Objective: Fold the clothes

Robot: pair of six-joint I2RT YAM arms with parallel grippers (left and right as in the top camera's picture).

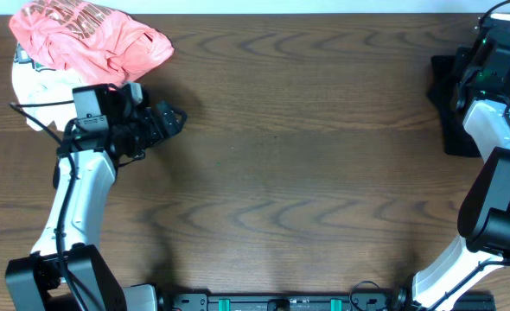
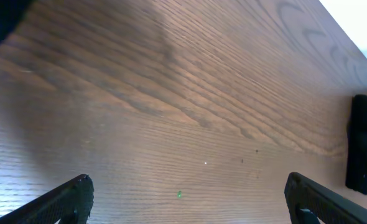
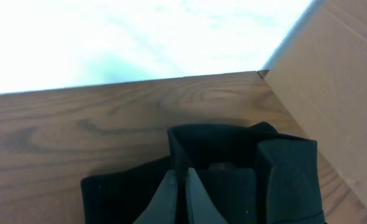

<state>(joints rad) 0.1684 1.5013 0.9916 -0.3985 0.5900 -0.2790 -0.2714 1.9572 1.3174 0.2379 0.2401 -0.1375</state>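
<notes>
A coral-pink printed tee lies bunched at the table's far left corner, on top of a white garment. Just in front of that pile my left gripper hovers over bare wood, wide open with nothing between its fingers. At the far right lies a folded black garment, also visible in the left wrist view. My right gripper is shut, its tips over the black cloth beside a raised fold. Whether any cloth is pinched does not show.
A cardboard wall rises just right of the black stack, at the table's far right corner. The far table edge runs right behind it. The wooden table spans the space between the two arms.
</notes>
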